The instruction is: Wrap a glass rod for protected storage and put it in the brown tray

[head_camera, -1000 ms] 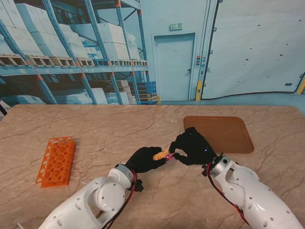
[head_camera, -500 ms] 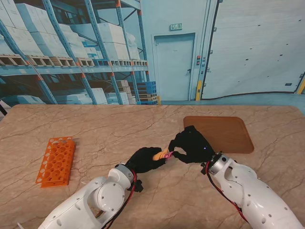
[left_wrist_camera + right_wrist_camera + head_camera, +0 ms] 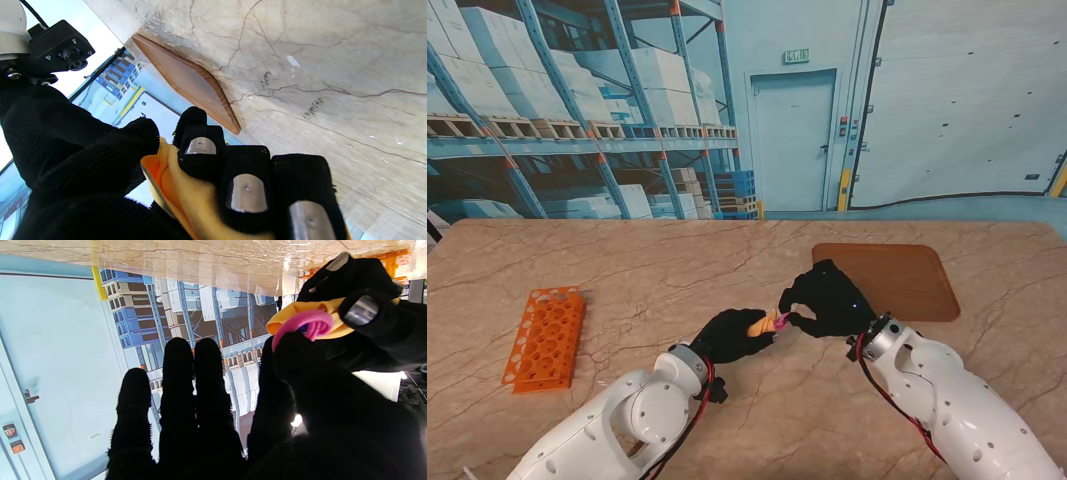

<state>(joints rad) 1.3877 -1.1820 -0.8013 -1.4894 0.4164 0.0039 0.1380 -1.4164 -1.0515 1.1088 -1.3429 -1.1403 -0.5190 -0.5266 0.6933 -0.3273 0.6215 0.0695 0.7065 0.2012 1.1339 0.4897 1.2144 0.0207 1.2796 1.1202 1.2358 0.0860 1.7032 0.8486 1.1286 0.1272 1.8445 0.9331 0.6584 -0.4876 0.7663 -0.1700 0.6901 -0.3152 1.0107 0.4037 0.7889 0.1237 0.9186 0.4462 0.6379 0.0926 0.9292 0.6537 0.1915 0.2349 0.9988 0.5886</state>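
Hands [image 3: 739, 333] [image 3: 825, 300] gripping yellow roll [image 3: 760, 324], pink band [image 3: 307, 325]

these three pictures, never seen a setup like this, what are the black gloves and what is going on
The black gloves are two robot hands on white arms. The wide picture looks down from a stand above the robot's shoulders; the other two come from cameras on each wrist, looking along the fingers and shown upside down. In the wide view, the left hand grips a yellow cloth bundle, presumably the wrapped glass rod, though no glass shows. The right hand pinches something pink at the bundle's end with thumb and forefinger, its other fingers spread. On the marble table lie a brown tray on the right and an orange rack with holes on the left.
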